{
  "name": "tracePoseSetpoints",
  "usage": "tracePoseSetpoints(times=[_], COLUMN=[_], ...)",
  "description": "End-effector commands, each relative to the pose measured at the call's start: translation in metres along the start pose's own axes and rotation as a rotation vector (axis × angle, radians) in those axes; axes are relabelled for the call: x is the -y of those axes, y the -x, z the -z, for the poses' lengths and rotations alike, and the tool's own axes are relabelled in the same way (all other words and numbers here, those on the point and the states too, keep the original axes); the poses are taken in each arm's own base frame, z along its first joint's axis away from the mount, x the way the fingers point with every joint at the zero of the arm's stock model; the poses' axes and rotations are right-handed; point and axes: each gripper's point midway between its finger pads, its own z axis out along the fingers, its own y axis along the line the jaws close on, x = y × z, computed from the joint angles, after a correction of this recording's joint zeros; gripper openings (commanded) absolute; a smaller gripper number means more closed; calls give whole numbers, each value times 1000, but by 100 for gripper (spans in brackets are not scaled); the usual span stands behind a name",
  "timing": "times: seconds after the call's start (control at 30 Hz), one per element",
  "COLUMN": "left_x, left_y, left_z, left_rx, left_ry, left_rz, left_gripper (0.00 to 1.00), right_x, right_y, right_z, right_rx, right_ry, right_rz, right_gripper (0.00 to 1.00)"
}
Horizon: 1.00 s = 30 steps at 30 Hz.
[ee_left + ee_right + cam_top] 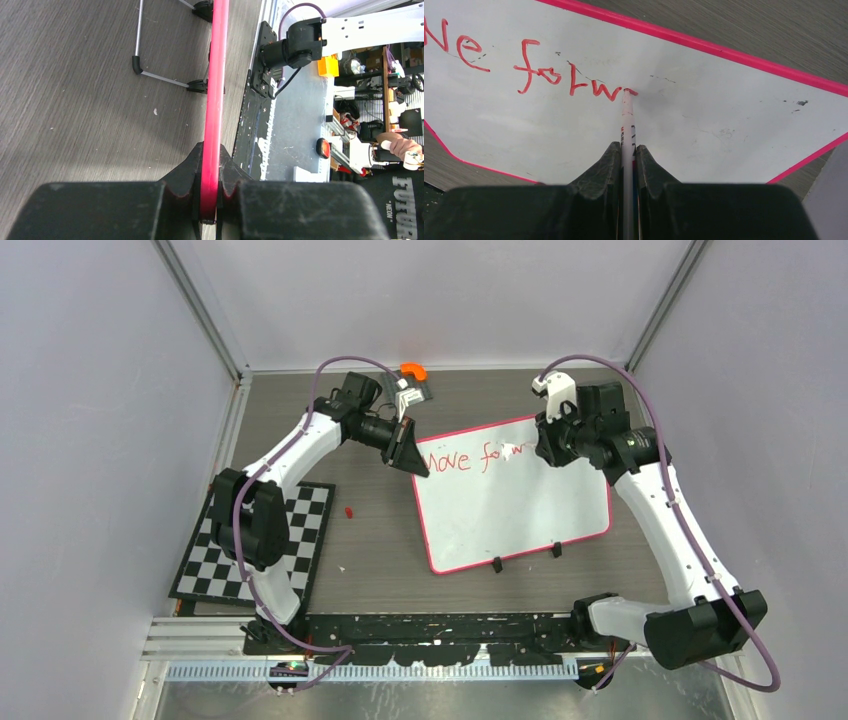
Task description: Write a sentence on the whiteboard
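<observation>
The whiteboard [510, 510] is propped up at a slant above the dark wood-grain table [380, 540], right of centre in the top view. It is turned so that its far left corner points toward the left arm. 2 small black clips [496, 563] sit on its near edge.

The left gripper [210, 195] is closed tight on the board's pink-red rim [216, 100] at that far left corner. The left wrist view shows the rim edge-on, pinched between both fingers. A thin metal wire bracket [137, 55] runs between the clips on one side of the rim.

The right gripper [626, 150] is clamped on a slim white marker [627, 120], which sticks out straight ahead between the fingers. The marker's red tip touches the board surface.

The sentence [549, 75] is unfinished. In red handwriting along the far edge of the board it reads "Move forw", and the marker tip rests just after the "w". The rest of the board below this line is bare apart from faint dark smudges.

A black-and-white checkerboard mat [215, 565] lies at the near left, partly under the left arm. A tiny red piece [347, 511], possibly a marker cap, sits on the table between the mat and the board. An orange object [413, 371] rests at the far edge.
</observation>
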Motion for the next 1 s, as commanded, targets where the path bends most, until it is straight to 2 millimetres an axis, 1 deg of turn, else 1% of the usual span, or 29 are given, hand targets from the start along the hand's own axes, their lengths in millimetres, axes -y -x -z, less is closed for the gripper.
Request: tracePoseSetpoints(times=[0.0, 0.23, 0.33, 0.5, 0.73, 0.97], left_x=[-2, -3, -2, -2, -4, -4], left_y=[5, 4, 3, 5, 3, 4], left_z=[-3, -3, -3, -3, -4, -3], left_rx=[-4, -6, -6, -4, -8, -6], left_ry=[27, 27, 26, 27, 26, 27], left_rz=[-29, -25, -25, -27, -21, -24], left_gripper=[0, 0, 0, 0, 0, 0], right_x=[-4, -2, 2, 12, 16, 17], right_y=[3, -9, -12, -2, 11, 15], right_z=[4, 4, 5, 10, 8, 7], right_rx=[36, 7, -1, 15, 39, 46], right_ry=[14, -4, -25, -66, -73, -75], right_rz=[9, 15, 20, 26, 19, 16], right_gripper=[0, 0, 0, 0, 0, 0])
